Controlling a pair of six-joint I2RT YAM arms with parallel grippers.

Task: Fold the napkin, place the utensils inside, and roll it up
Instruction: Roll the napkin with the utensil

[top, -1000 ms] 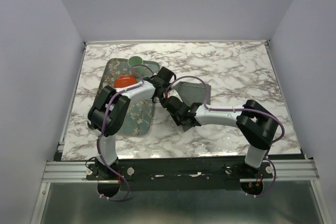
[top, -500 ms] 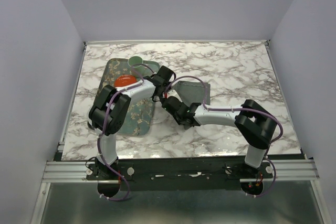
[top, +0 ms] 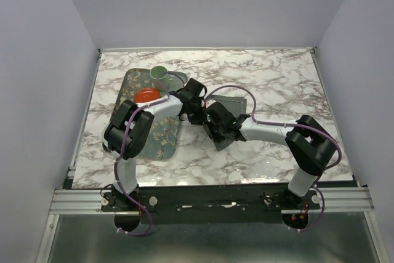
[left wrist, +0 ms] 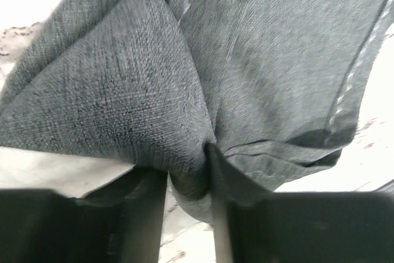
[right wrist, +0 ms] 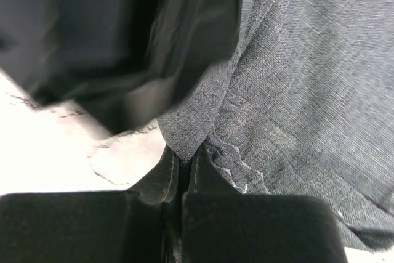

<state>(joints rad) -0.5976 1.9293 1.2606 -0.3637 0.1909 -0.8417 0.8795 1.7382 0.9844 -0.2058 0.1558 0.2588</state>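
Note:
The dark grey napkin [top: 236, 105] lies bunched on the marble just right of the tray, between both grippers. In the left wrist view the napkin [left wrist: 258, 60] fills the frame. A fold of it bulges into the left gripper [left wrist: 188, 183], whose fingers [left wrist: 145, 214] stand apart with marble showing in the gap. My left gripper [top: 198, 110] sits at the cloth's left edge. My right gripper [top: 217, 132] is at the near edge, shut [right wrist: 183, 158] on a corner of the napkin [right wrist: 308, 90]. The utensils are out of view.
A green floral tray [top: 132, 81] lies at the left, carrying a red-orange round object [top: 146, 95] and a small green cup [top: 160, 72]. Both forearms cross over the table's middle. White walls enclose the marble top.
The right gripper has shut on the napkin's near corner. The left gripper's fingers have parted around the cloth.

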